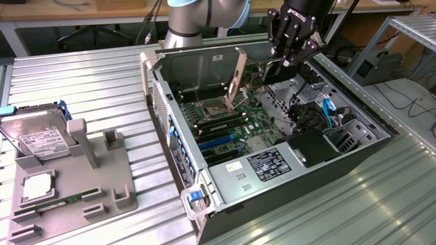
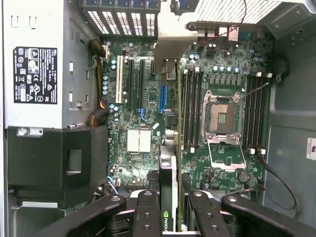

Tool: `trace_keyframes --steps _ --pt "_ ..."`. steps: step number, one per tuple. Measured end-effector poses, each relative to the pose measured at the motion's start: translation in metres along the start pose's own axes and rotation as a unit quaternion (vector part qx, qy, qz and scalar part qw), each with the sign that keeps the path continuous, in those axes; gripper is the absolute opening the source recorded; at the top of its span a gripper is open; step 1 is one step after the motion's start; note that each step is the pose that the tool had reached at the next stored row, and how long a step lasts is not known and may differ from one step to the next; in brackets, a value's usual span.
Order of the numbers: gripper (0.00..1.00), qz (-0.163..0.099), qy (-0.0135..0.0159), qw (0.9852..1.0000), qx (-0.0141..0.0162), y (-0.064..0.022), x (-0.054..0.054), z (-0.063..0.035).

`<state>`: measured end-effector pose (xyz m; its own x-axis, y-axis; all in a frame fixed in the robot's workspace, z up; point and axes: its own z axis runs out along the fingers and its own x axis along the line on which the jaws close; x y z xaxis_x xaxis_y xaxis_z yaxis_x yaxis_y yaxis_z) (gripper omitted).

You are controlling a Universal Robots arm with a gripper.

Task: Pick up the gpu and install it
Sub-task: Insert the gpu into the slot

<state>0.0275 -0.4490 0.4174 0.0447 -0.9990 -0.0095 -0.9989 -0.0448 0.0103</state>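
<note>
Your jaws are clamped on the thin black gpu card [image 2: 168, 187], held edge-on above the green motherboard [image 2: 143, 113] inside the open black computer case [image 1: 354, 158] on the ribbed metal surface [image 1: 81, 87]. Pickup looks done; the card is not yet seated in a slot.

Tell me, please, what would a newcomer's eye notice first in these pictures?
First, the open computer case, its green motherboard bare. Above it, the gripper holds the gpu edge-on over the board. On the exterior view's left, a hard drive sits in a gray holder.
</note>
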Motion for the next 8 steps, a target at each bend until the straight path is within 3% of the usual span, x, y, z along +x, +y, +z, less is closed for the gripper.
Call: trace_keyframes --steps 5,8 --pt "0.27 0.001 0.0 1.0 0.0 0.0098 -0.0027 0.0002" --pt "0.27 0.002 -0.0001 1.0 0.0 0.0111 -0.0031 0.0002"
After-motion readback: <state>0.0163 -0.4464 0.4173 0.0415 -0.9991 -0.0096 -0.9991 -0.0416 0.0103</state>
